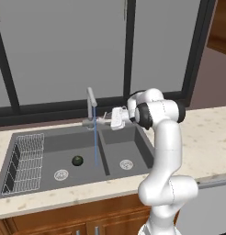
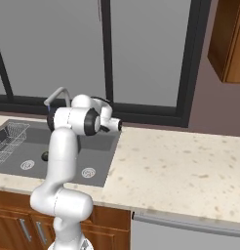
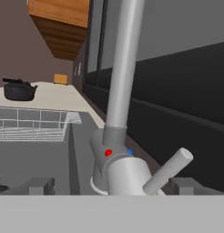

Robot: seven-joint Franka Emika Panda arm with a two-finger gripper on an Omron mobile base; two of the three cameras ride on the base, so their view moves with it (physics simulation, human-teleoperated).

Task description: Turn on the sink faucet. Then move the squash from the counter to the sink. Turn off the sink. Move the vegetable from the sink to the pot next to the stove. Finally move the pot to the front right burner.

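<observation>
The sink faucet [image 1: 91, 104] stands behind the dark double sink [image 1: 50, 141], and a thin blue stream of water [image 1: 95, 143] falls from its spout into the left basin. The small dark green squash [image 1: 77, 160] lies on that basin's floor near a silver drain, and it peeks out behind my arm in the right base view [image 2: 44, 156]. My gripper [image 1: 105, 120] is open at the faucet's base, to its right. Up close, the fingertips [image 3: 41, 185] flank the faucet's body [image 3: 114, 169] and its angled side lever [image 3: 169, 169] without touching. A black pot [image 3: 18, 91] sits far along the counter.
A wire rack [image 1: 24, 163] fills the left end of the sink. The beige counter [image 2: 180, 166] stretches right of the sink, over wooden cabinets and a grey appliance front [image 2: 190, 234]. Dark-framed windows [image 1: 128, 46] rise directly behind the faucet.
</observation>
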